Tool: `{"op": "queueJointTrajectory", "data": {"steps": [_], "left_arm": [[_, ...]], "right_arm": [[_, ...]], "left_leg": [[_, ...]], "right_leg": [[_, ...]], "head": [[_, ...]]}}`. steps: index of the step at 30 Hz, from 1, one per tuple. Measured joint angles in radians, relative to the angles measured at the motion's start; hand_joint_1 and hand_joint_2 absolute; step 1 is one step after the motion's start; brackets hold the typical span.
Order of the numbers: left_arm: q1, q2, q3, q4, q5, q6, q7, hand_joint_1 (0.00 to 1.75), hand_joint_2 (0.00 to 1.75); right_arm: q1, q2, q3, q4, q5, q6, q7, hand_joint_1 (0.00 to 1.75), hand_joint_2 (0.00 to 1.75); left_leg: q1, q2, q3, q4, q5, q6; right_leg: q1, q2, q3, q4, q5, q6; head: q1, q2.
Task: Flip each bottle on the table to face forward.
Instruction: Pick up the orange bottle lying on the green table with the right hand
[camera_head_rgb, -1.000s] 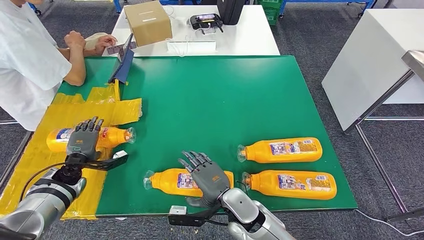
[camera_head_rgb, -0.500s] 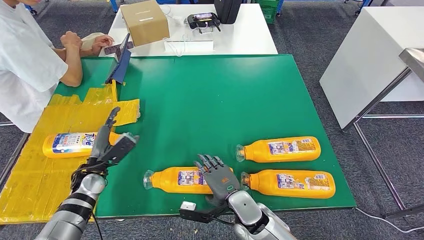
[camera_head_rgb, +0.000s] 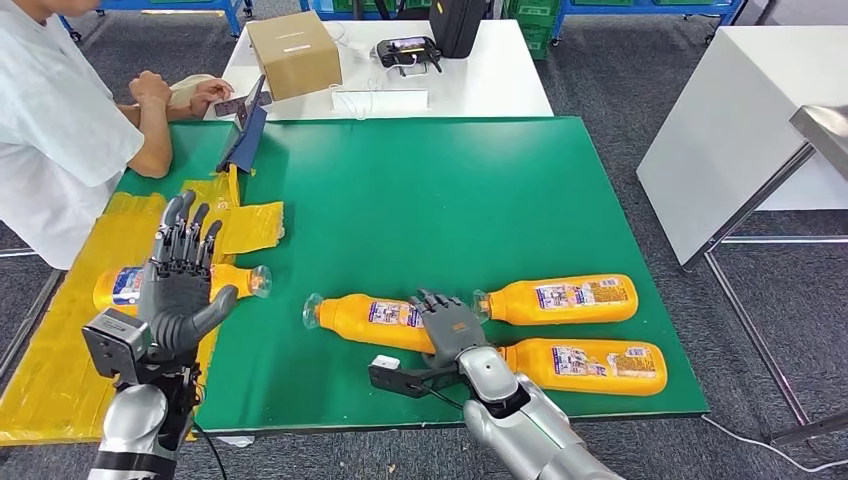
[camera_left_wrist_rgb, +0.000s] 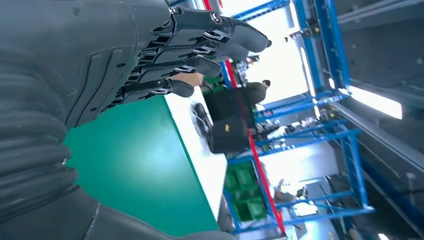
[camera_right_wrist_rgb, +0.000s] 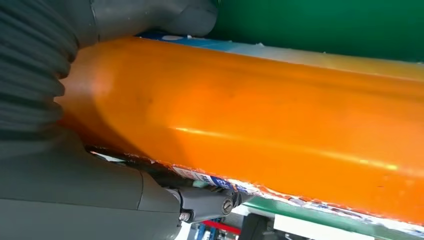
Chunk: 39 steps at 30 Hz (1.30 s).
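Note:
Several orange bottles lie on the green table (camera_head_rgb: 420, 200). My right hand (camera_head_rgb: 450, 328) grips the middle bottle (camera_head_rgb: 370, 316) near its base, cap pointing left; in the right wrist view its orange body (camera_right_wrist_rgb: 280, 115) runs across my palm. Two more bottles lie at the right, one (camera_head_rgb: 562, 298) further back and one (camera_head_rgb: 590, 365) nearer, both with small-print labels up. A fourth bottle (camera_head_rgb: 240, 280) rests on the yellow sheet (camera_head_rgb: 60, 340), partly hidden behind my left hand (camera_head_rgb: 180, 285). That hand is raised above it, open, fingers (camera_left_wrist_rgb: 165, 55) spread and holding nothing.
A person (camera_head_rgb: 60, 140) in white leans on the table's back left corner. A dark tablet stand (camera_head_rgb: 245, 135) sits near them. A cardboard box (camera_head_rgb: 295, 50) and devices sit on the white table (camera_head_rgb: 480, 80) behind. Another white table (camera_head_rgb: 730, 130) stands to the right.
My left hand has come off the left bottle and risen with fingers spread. My right hand has taken hold of the middle bottle and shifted it back and slightly right, turning it a little.

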Motion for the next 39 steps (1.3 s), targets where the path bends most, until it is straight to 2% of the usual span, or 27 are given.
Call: {"op": "queueJointTrajectory", "data": {"steps": [5,10,16,18,22,26,30,39], "left_arm": [[0.059,-0.005,-0.016,-0.049,0.024,-0.017,-0.002,0.0,1.75],[0.129,-0.009,-0.029,-0.073,0.027,-0.028,0.009,0.0,1.75],[0.146,-0.01,-0.03,-0.081,0.035,-0.037,0.019,0.0,1.75],[0.152,-0.01,-0.032,-0.081,0.04,-0.053,0.038,0.0,1.75],[0.177,-0.008,-0.058,-0.073,0.026,-0.077,0.071,0.0,1.75],[0.181,-0.002,-0.11,-0.035,0.012,-0.087,0.075,0.0,1.75],[0.175,0.0,-0.154,0.0,0.011,-0.088,0.08,0.0,1.75],[0.157,0.001,-0.215,0.052,0.022,-0.086,0.099,0.0,1.75]], "right_arm": [[0.002,0.01,-0.033,0.015,-0.041,-0.065,-0.024,1.75,1.75],[0.057,0.01,-0.09,-0.069,-0.105,-0.128,-0.067,1.75,1.75],[0.092,0.009,-0.121,-0.125,-0.123,-0.15,-0.084,1.75,1.75],[0.119,0.009,-0.137,-0.158,-0.166,-0.214,-0.134,1.75,1.75],[0.232,0.008,-0.2,-0.332,-0.353,-0.366,-0.312,1.75,1.75],[0.317,0.009,-0.26,-0.557,-0.536,-0.433,-0.466,1.75,1.75],[0.352,0.011,-0.282,-0.675,-0.597,-0.437,-0.524,1.75,1.75],[0.365,0.037,-0.266,-0.733,-0.618,-0.435,-0.566,1.75,1.75]], "left_leg": [[-0.001,-0.001,0.001,0.0,0.002,0.003],[-0.001,-0.003,-0.002,0.001,0.002,0.004],[-0.001,-0.003,-0.007,0.001,0.001,0.003],[-0.001,-0.004,-0.008,0.001,0.001,0.003],[-0.001,-0.005,-0.017,0.001,0.001,0.004],[-0.002,-0.005,-0.019,0.001,0.001,0.004],[-0.002,-0.005,-0.019,0.001,0.001,0.004],[-0.002,-0.005,-0.019,0.001,0.001,0.004]], "right_leg": [[-0.001,0.0,0.002,0.0,0.002,0.0],[-0.001,-0.001,0.001,0.0,0.008,0.004],[0.0,-0.001,0.005,0.0,0.01,0.004],[0.0,-0.002,0.004,0.0,0.009,0.004],[0.0,-0.003,-0.003,0.001,0.01,0.005],[-0.001,-0.003,-0.005,0.001,0.01,0.005],[-0.001,-0.003,-0.006,0.001,0.01,0.005],[0.0,-0.003,-0.006,0.001,0.01,0.005]], "head": [[0.0,0.0],[0.0,0.0],[0.0,0.0],[0.0,0.0],[0.0,0.0],[0.0,0.0],[0.0,0.0],[0.0,0.0]]}}
